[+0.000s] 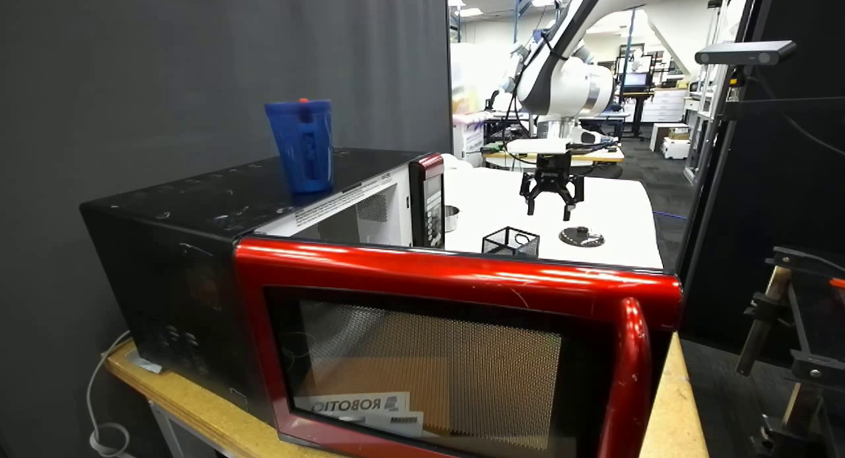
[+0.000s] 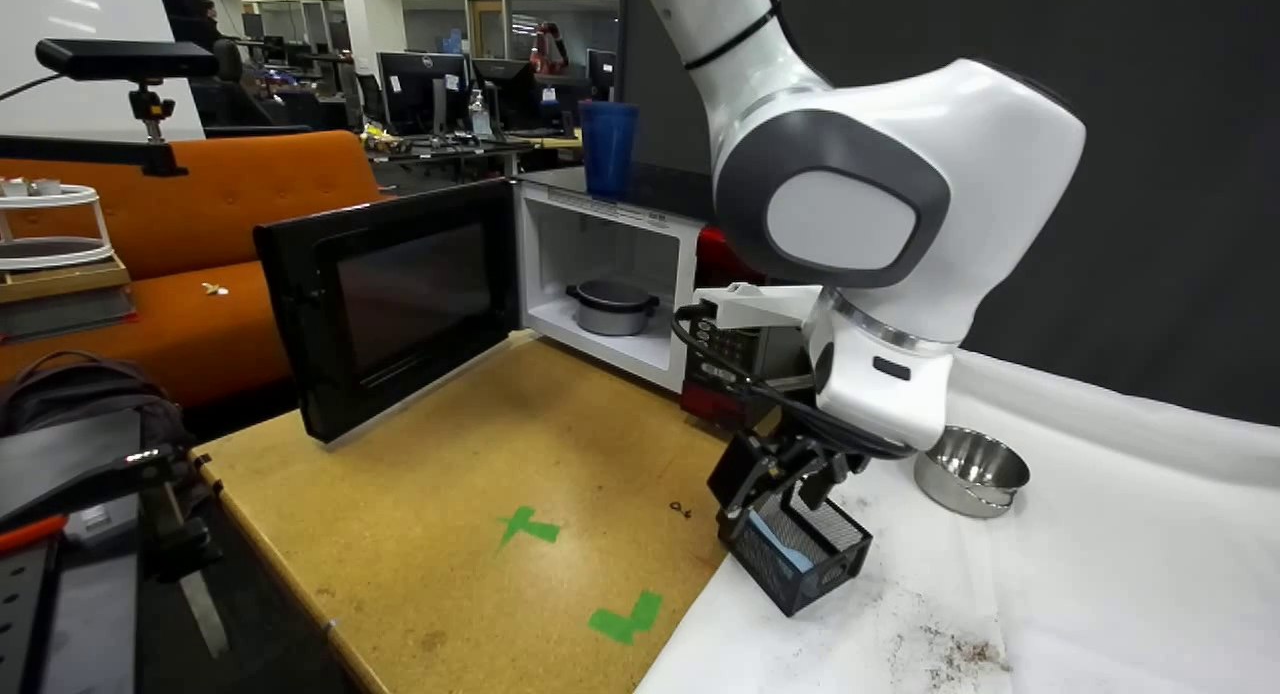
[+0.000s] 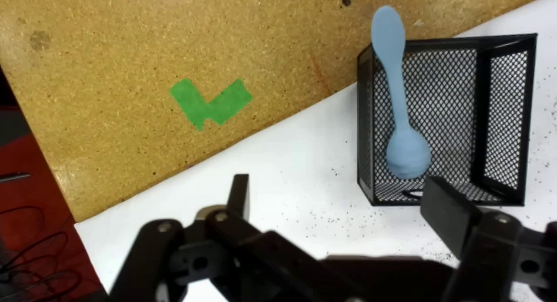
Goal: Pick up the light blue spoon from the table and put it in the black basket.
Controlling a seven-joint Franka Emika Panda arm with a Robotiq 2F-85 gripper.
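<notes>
Jaws are hanging wide apart, released, above white table [image 3: 287, 162], nr black basket [image 3: 365, 123]. Lt. blue spoon [image 3: 397, 93] is lying in basket w/ handle poking past rim. Metal pot [image 2: 958, 486] is standing on table; blue cup [image 1: 302, 148] is resting atop microwave [image 1: 455, 266].
</notes>
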